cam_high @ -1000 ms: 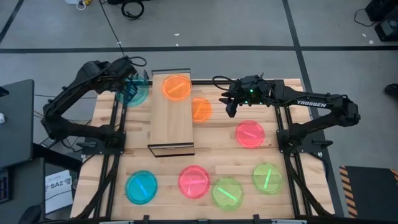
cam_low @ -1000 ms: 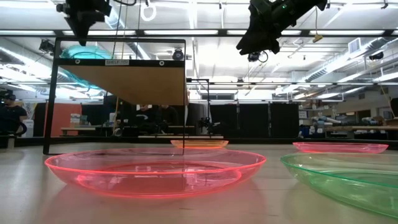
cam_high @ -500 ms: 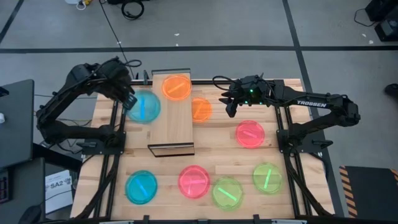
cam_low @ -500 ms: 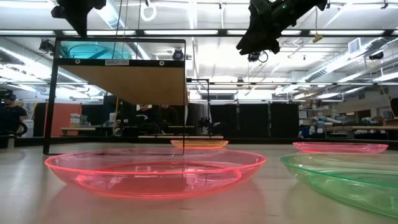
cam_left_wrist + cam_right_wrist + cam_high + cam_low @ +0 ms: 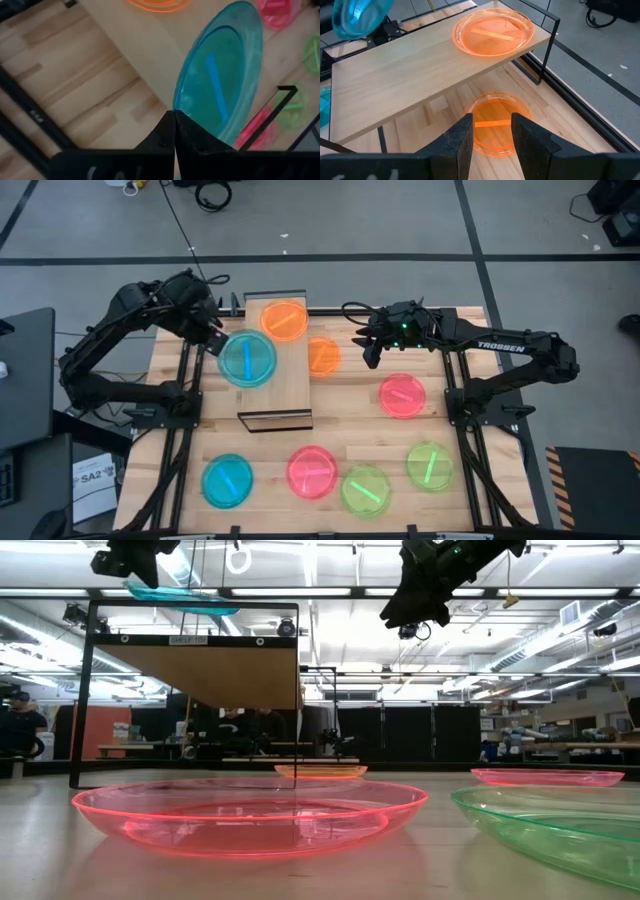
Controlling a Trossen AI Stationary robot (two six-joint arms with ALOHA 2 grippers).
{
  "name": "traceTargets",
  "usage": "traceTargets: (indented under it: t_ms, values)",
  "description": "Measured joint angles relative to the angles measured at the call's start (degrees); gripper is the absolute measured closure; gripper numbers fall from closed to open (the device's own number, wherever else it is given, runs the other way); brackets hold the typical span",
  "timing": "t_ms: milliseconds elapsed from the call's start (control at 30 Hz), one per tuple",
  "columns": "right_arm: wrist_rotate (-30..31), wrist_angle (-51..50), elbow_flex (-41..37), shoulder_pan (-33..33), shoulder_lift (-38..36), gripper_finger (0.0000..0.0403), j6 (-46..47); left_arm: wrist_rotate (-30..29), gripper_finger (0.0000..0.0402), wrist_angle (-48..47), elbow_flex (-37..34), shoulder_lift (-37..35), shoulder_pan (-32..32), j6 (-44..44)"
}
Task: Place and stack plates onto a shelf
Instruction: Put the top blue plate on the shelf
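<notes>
Seen from above, with the shelf (image 5: 277,365) as landmark: nearest the front edge of the slatted tabletop (image 5: 340,430), well short of the shelf, lie a teal plate (image 5: 227,481), a pink plate (image 5: 312,471) and two green plates (image 5: 366,490) (image 5: 431,466) — the first green one close beside the pink, with a small gap between them. Farther back, off the shelf's right side, a second pink plate (image 5: 402,395) rests on the tabletop, and an orange plate (image 5: 323,355) lies just beside the shelf's right edge. The left gripper (image 5: 212,340), fingers clamped tight on the rim of a second teal plate (image 5: 247,359), holds it in the air over the shelf's left edge, about level. The right gripper (image 5: 368,350) hovers beyond the orange plate on the tabletop, its fingers (image 5: 458,140) partly apart and empty — nothing between them. At the shelf's far end, another orange plate (image 5: 284,319) sits on the board.
</notes>
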Motion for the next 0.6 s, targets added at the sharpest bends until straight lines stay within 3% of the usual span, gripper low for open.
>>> traceTargets:
  t_ms: [333, 600]
  values:
    - [0.0, 0.0, 0.0, 0.0, 0.0, 0.0263, -0.3, 1.6, 0.0399, 2.8, -0.1, 6.8, -8.4, -0.9]
    - [0.0, 0.0, 0.0, 0.0, 0.0, 0.0263, -0.3, 1.7, 0.0399, 4.3, -0.1, 13.9, -10.3, 1.4]
